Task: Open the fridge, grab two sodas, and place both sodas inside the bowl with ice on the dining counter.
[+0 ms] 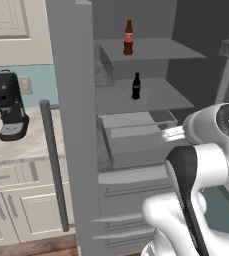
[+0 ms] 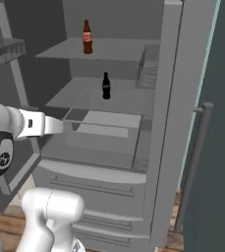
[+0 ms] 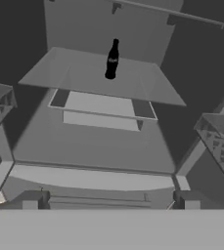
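Observation:
The fridge (image 1: 71,100) (image 2: 169,88) stands with its doors swung open. One soda (image 1: 128,38) (image 2: 87,37), brown with a red label, stands upright on the upper glass shelf. A second soda (image 1: 136,86) (image 2: 106,86) (image 3: 112,59), darker in the shade, stands upright on the shelf below. My gripper (image 3: 111,202) is open, its two fingertips (image 3: 33,200) wide apart with nothing between them. It sits in front of the fridge, higher than the second soda and well short of it, looking down at that shelf. The bowl with ice and the dining counter are out of view.
A clear crisper drawer (image 1: 131,135) (image 2: 101,130) lies under the lower shelf, with grey freezer drawers beneath it. Door bins (image 3: 221,141) flank the opening on both sides. A black coffee machine (image 1: 8,105) stands on the wall counter (image 1: 26,147) to the left of the fridge.

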